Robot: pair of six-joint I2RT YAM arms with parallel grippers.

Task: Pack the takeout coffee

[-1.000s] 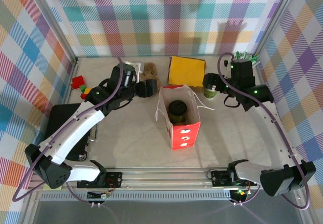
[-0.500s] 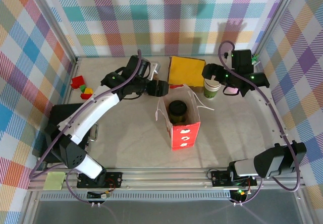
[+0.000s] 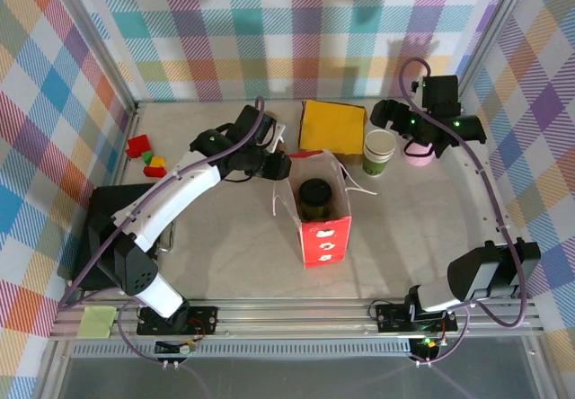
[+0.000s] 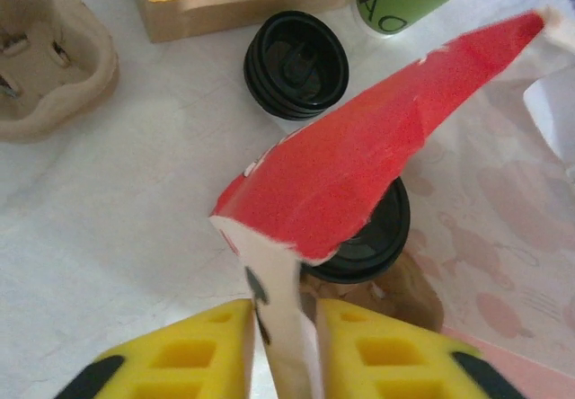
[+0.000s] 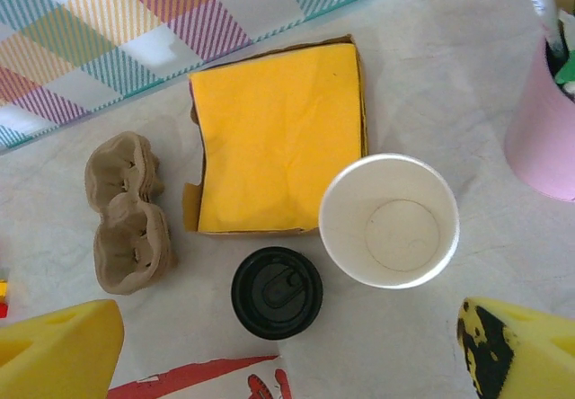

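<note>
While the left tool (image 4: 283,327) is pinching the red paper bag (image 3: 325,237) by its rim, the spread right tool (image 5: 286,327) is hovering above the upright green, white-rimmed paper cup (image 5: 389,221) beside that bag on the worktop (image 3: 234,237).

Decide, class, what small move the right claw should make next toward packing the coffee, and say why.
Probably move the right claw right, away from the green paper cup with the cream-white inside, toward the pink holder. The claw hangs wide open above that cup, which stands upright and empty, while the left claw is shut on the rim of the red paper bag.
</note>
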